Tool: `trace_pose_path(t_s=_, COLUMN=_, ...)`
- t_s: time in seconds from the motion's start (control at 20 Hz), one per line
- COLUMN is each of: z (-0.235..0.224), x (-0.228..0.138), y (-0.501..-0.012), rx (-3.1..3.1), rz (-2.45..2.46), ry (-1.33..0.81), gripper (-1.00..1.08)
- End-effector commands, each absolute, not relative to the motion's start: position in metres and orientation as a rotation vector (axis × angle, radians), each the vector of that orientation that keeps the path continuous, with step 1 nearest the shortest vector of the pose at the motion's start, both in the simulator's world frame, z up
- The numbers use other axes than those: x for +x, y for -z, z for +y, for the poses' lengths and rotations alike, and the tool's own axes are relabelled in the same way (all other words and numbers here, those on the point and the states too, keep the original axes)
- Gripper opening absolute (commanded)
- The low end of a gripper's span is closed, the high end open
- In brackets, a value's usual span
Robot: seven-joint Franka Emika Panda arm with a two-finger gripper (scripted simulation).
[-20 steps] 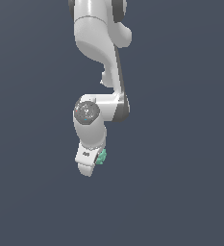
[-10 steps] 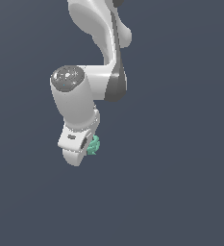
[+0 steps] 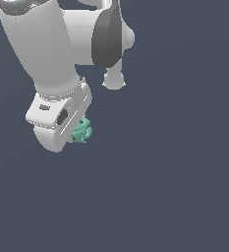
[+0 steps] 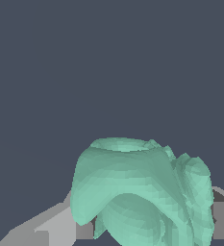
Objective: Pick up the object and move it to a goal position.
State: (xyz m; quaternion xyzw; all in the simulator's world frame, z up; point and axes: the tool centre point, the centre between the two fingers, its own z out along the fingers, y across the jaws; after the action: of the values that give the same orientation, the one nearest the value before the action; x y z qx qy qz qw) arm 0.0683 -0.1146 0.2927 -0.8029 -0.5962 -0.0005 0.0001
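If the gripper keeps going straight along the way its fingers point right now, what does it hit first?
Nothing, as far as the pictures show. The gripper is shut on the teal clump, and beyond the clump the wrist view shows only plain dark background. Depth there is unreadable, so a surface may lie ahead.

A flat, uniform slate-blue backdrop (image 3: 185, 187) fills the exterior view from edge to edge, with no seam, horizon or corner to separate floor from wall. The same plain dark blue-grey field (image 4: 108, 62) covers the upper part of the wrist view. Lighting is even and soft, and the background carries no shadows or texture.
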Motion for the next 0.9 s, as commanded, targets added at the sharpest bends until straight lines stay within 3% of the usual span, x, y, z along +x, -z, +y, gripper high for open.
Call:
trace_pose_path(t_s=0.0, z=-0.121, x=0.068, y=-0.320, rx=-2.521, rz=-1.873, ry=0.001, gripper=-1.00)
trace_pose_path(t_s=0.4, z=-0.138, x=0.069, y=-0.386, rx=-2.523, rz=-1.871, ry=0.001, gripper=-1.00)
trace_pose_path(t_s=0.85, z=-0.146, x=0.071, y=-0.418, rx=-2.523, rz=-1.871, ry=0.001, gripper=-1.00)
